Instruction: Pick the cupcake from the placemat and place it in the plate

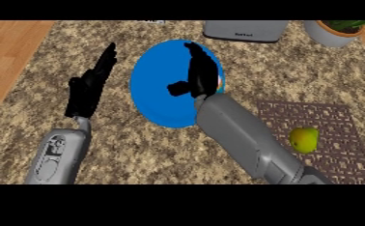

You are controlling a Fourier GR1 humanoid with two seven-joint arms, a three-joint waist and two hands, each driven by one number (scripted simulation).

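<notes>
The blue plate (157, 87) lies in the middle of the counter. My right hand (202, 73) hovers over the plate's right half, fingers stretched away from me and thumb splayed to the left. Only a small coloured sliver of the cupcake (220, 83) peeks out at the hand's right edge, over the plate; the hand hides the remainder. I cannot see whether the hand touches it. The brown patterned placemat (335, 119) lies at the right. My left hand (87, 90) rests open to the left of the plate, fingers up.
A yellow-green fruit (304, 139) sits on the placemat. A grey appliance (246, 31) stands at the back behind the plate, with a potted plant (335, 31) at the back right. A wooden strip (18, 46) borders the counter's left.
</notes>
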